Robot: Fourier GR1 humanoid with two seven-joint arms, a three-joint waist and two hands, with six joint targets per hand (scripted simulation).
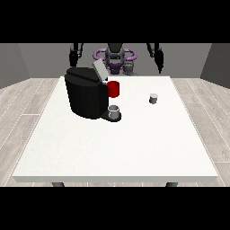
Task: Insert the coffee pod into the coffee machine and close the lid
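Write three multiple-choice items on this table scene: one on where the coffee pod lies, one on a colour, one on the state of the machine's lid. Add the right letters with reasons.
1. Where is the coffee pod?
A. On the table, toward the view's right of the coffee machine
B. Inside the machine
C. In a hand

2. What colour is the part on the machine's front, above the cup?
A. Blue
B. Red
C. Green

3. How is the machine's lid?
A. Shut flat
B. Taken off and lying on the table
C. Raised open

Key: 1 A, the small grey pod stands alone on the white top; both the hand at the view's left and the hand at the view's right hang back by the robot. 2 B, it shows plainly red against the black body. 3 C, the grey flap tilts up from the top.
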